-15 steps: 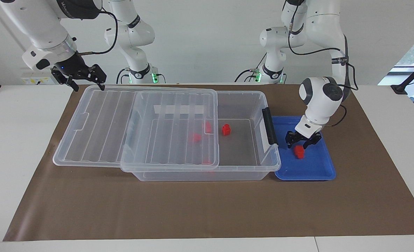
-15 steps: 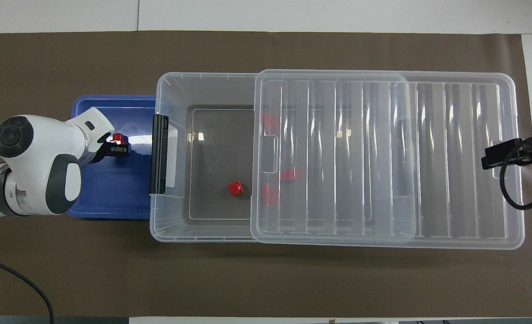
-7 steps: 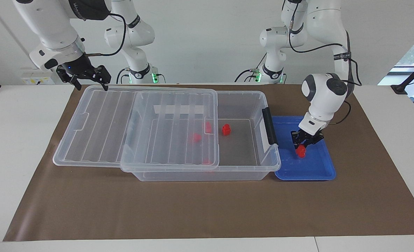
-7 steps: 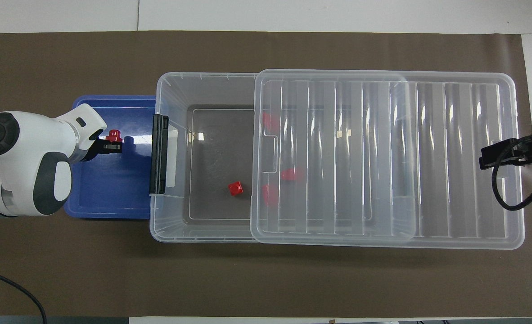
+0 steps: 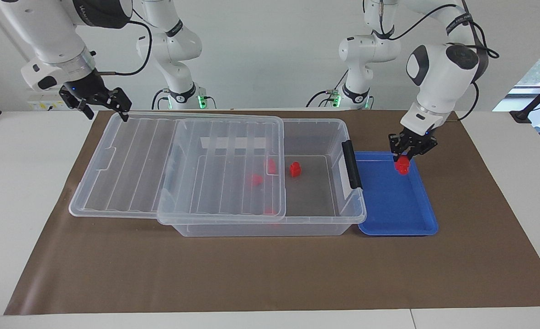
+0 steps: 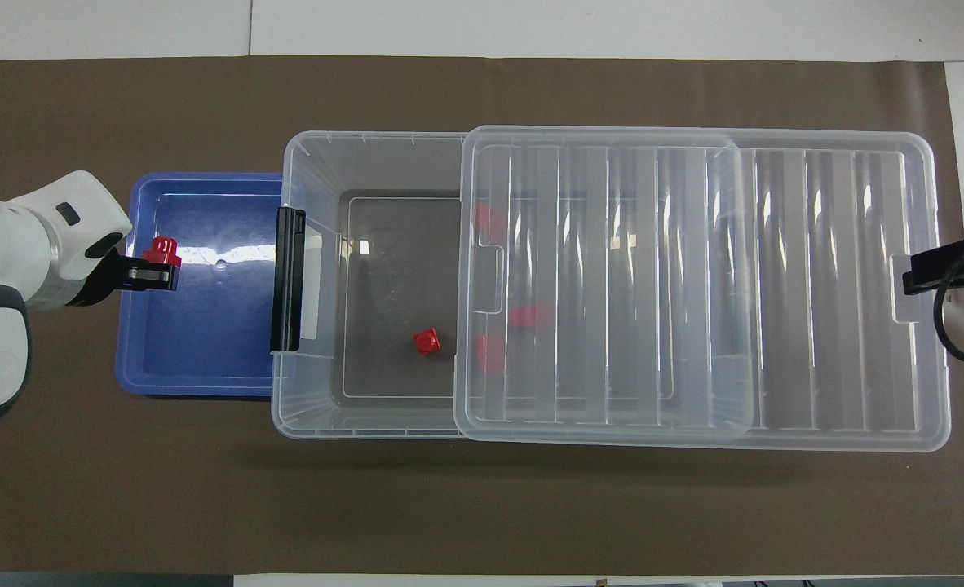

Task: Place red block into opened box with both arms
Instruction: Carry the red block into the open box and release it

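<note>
The left end effector (image 5: 405, 156) hangs in the air over the blue tray (image 5: 416, 219), above the tray's end away from the box, with its fingers clamped on a red block (image 5: 402, 165). In the overhead view the same end effector (image 6: 156, 275) shows at the tray's (image 6: 205, 359) outer edge, with the block (image 6: 162, 249) sticking out between the black fingertips. The block is clear of the tray floor and well apart from the box.

The clear plastic box (image 5: 338, 214) sits on brown paper (image 5: 270, 274) covering the table (image 5: 18, 183), just beside the tray and touching or nearly touching it. Its black clip handle (image 5: 351, 164) is on the end facing the tray. The ribbed see-through lid (image 5: 178, 169) rests on top, slid toward the right arm's end of the table, so that the part of the box next to the tray stands open. One loose red block (image 5: 294, 169) lies on the open part of the box floor, and three more red blocks (image 6: 523, 315) show blurred through the lid.

The right end effector (image 5: 101, 103) is up in the air over the middle of the lid's edge at the right arm's end, with its fingers spread wide and nothing between them. In the overhead view it (image 6: 935, 273) shows at the lid's end edge.

The two white arms' green-lit bases stand past the table's edge.
</note>
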Available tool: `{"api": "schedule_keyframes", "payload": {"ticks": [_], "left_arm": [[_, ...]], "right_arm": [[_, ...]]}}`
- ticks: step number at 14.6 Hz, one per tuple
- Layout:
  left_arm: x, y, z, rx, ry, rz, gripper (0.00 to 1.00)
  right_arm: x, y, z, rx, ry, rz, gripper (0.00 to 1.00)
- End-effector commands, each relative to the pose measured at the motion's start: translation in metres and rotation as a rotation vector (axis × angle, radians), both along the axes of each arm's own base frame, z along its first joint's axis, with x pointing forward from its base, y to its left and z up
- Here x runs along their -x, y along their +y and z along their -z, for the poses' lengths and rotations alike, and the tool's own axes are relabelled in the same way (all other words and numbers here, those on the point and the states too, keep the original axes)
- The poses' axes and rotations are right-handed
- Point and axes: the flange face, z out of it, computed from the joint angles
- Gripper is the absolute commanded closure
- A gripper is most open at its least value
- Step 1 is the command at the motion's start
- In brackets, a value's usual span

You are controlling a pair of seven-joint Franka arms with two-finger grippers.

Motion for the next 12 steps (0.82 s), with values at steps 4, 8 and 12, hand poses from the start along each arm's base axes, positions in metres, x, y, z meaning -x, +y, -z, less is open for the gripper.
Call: {"api": "schedule_keyframes", "payload": {"ticks": [4, 8, 12], "left_arm": [[0.019, -0.102, -0.033, -0.022, -0.003, 0.173, 1.00], [0.028, -0.171, -0.010, 0.008, -0.027, 0.212, 1.00], [0.013, -0.211, 0.045, 0.018, -0.039, 0.176, 1.00]], "right_arm": [[0.006, 0.006, 0.000, -0.002, -0.014, -0.016, 0.00], [0.006, 0.006, 0.000, -0.002, -0.012, -0.016, 0.00], [0.006, 0.006, 0.001, -0.002, -0.009, -0.016, 0.00]]}}
